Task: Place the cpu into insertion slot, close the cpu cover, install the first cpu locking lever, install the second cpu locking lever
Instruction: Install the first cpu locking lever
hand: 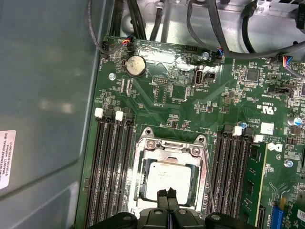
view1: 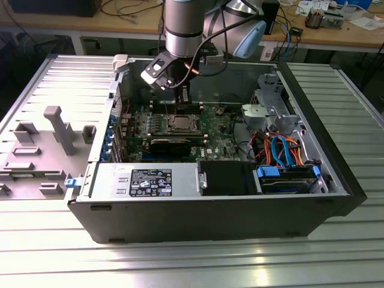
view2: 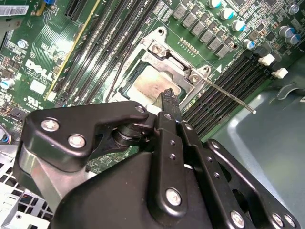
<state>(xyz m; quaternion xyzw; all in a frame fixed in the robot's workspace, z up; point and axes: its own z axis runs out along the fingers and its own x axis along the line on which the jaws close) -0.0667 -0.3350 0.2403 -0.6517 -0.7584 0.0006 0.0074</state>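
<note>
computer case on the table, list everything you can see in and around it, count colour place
case: one, dark grey, open, on the ribbed table
circuit board: one, green, inside the case
chip: one, silvery, mid-board
cover frame: one, silvery, around the chip
levers: two, thin silvery rods, beside the frame
memory slots: several, black, either side of the chip
coin battery: one, silvery, on the board
power supply: one, grey, case's near side in the exterior view
drive cage: one, grey, exterior view's right
cables: several, orange and blue, by the cage
fixture: one, grey, on the table, exterior view's left
arm: one, silver-grey, above the board
tool: one, black, shut, tips over the chip
</note>
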